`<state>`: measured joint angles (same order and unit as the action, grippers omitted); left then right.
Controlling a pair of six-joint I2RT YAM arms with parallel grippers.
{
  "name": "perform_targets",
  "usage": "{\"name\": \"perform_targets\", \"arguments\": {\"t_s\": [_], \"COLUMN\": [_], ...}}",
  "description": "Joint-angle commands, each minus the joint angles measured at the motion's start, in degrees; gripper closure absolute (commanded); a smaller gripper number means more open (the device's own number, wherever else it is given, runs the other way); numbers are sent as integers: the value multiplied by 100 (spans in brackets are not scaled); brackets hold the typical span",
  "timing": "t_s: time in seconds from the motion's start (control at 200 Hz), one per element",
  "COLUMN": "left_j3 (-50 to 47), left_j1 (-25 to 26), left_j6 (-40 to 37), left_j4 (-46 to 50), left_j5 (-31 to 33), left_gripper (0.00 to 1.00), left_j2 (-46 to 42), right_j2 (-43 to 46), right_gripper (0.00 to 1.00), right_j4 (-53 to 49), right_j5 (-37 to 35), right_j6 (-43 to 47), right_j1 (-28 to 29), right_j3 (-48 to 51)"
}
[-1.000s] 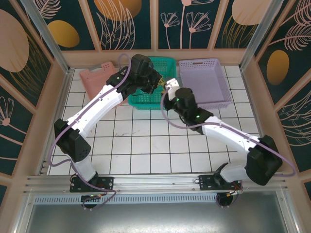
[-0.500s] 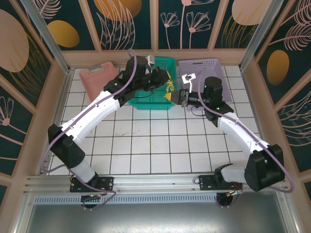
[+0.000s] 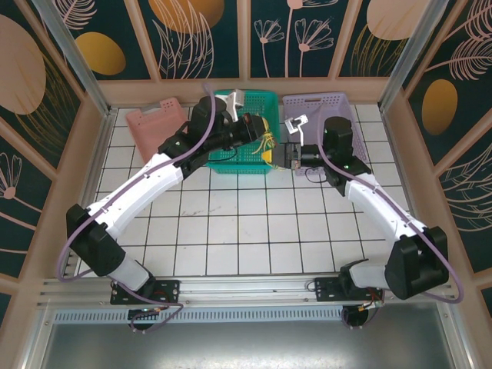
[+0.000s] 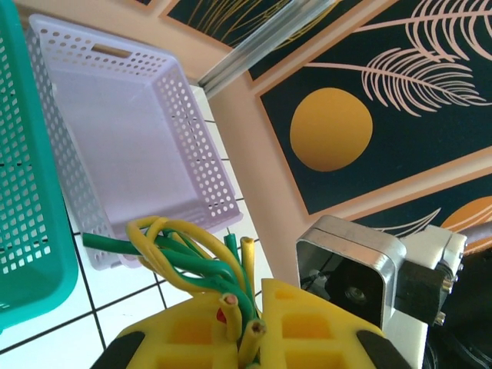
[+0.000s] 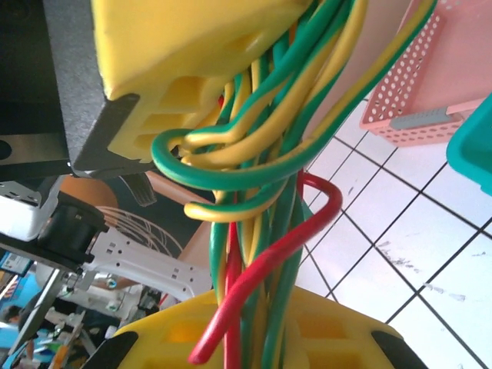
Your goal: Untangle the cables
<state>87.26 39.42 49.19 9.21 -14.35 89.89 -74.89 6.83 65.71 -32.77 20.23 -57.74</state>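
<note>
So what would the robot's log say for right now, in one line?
left gripper: shut on cables | right gripper: shut on cables | cables: tangled, stretched between both, by green basket

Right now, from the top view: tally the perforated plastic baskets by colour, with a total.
pink perforated plastic basket: 1
teal perforated plastic basket: 1
lilac perforated plastic basket: 1
Total: 3
</note>
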Motion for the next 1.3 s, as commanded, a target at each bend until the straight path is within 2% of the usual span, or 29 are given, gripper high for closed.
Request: {"name": "perform_targets", "arguments": {"t_s": [0.0, 0.075, 0.145, 0.195, 0.235, 0.335, 0.39, 0.455, 0.54, 0.596, 0.721, 0.856, 0.891, 1.026, 1.126, 1.236, 1.296], "left_j3": [15, 137, 307, 397, 430, 596, 834, 1265, 2082, 2507, 2934, 3136, 3139, 3045, 2965, 2908, 2893], "left_j1": [-440, -443, -435, -441, -430, -423, -412, -388, -370, -357, -312, -303, -302, -286, -286, -281, -286], "left_j6": [-711, -420, 19, 444, 771, 1689, 2101, 2512, 2869, 3064, 3520, 3763, 3785, 3938, 4017, 4094, 4129], "left_j4": [-817, -614, -335, -109, 32, 577, 1037, 1738, 2743, 3208, 3619, 4001, 4018, 3996, 3959, 3879, 3852], "left_j5": [1297, 1355, 1406, 1471, 1512, 1695, 1789, 1858, 1871, 1838, 1693, 1711, 1679, 1584, 1567, 1425, 1349], "left_gripper": [100, 100, 100, 100, 100, 100, 100, 100, 100, 100, 100, 100, 100, 100, 100, 100, 100], "left_j2": [-195, -119, -17, 49, 93, 221, 357, 598, 1102, 1334, 1572, 1633, 1626, 1557, 1486, 1461, 1462], "right_j2": [28, 63, 318, 600, 864, 1531, 1708, 1658, 1367, 1121, 442, -274, -414, -743, -931, -1141, -1256], "right_gripper": [100, 89, 65, 53, 46, 36, 34, 33, 30, 28, 23, 20, 16, 14, 14, 20, 28], "right_j4": [-1795, -2257, -2173, -2053, -1948, -1501, -1351, -1302, -1072, -836, -137, 261, 373, 742, 656, 609, 579], "right_j5": [880, 73, -886, -1863, -2844, -4977, -6141, -7600, -8938, -9576, -10599, -11836, -12062, -12479, -12451, -12182, -12058], "right_j6": [922, 1292, 1287, 1248, 1247, 1379, 1738, 2252, 2757, 2987, 3495, 3976, 4171, 4617, 4618, 4650, 4610], "right_j1": [-14, -35, -37, -12, 55, 515, 1042, 1940, 2842, 3221, 3714, 3790, 3774, 3673, 3510, 3357, 3266], "right_j3": [-384, -497, -437, -392, -358, -118, -30, -48, -150, -211, -419, -876, -954, -996, -1052, -1133, -1191]}}
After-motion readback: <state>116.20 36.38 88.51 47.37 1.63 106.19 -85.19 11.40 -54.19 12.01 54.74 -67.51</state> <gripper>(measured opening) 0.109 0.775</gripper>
